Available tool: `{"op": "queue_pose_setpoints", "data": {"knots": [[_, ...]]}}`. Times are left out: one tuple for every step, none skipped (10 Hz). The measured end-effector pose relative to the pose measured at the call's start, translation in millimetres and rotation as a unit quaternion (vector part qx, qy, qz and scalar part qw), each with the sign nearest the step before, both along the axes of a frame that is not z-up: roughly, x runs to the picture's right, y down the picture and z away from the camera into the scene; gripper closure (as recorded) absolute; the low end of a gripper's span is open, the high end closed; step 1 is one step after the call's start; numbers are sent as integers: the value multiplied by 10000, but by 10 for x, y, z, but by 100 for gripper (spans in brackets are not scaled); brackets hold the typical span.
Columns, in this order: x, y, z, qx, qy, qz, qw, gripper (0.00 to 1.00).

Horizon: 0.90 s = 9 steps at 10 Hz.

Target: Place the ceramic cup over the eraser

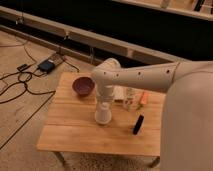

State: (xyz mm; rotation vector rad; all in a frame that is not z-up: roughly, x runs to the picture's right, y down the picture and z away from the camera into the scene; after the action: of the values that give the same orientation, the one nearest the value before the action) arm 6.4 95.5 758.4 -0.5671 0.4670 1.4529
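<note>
Wooden table (70,136), pale floor (22,132); black cables (14,80), dark wall (125,22) behind

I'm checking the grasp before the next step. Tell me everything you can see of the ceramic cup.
The ceramic cup is plain white, smooth-looking, tapered and without a handle. It stands on the wooden table with its wider end down, near the table's middle, apart from the black eraser and the maroon bowl. The tool, shut, meets its narrow upper end from above but does not seem to grip it. Nothing else appears to touch it.
</note>
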Motion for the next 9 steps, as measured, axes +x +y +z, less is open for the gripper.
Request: {"op": "queue_pose_setpoints", "data": {"knots": [[53,-34,-86,10,40,25,10000,100],[118,-83,-192,40,89,55,9999,100],[194,-153,-325,90,153,75,9998,100],[236,-192,-398,113,195,71,9997,100],[288,-249,-497,148,261,41,9995,100],[339,-309,-589,188,334,21,9993,100],[439,-360,-663,214,461,26,9987,100],[507,-397,-709,243,544,41,9982,100],[590,-427,-751,261,645,58,9976,100]]}}
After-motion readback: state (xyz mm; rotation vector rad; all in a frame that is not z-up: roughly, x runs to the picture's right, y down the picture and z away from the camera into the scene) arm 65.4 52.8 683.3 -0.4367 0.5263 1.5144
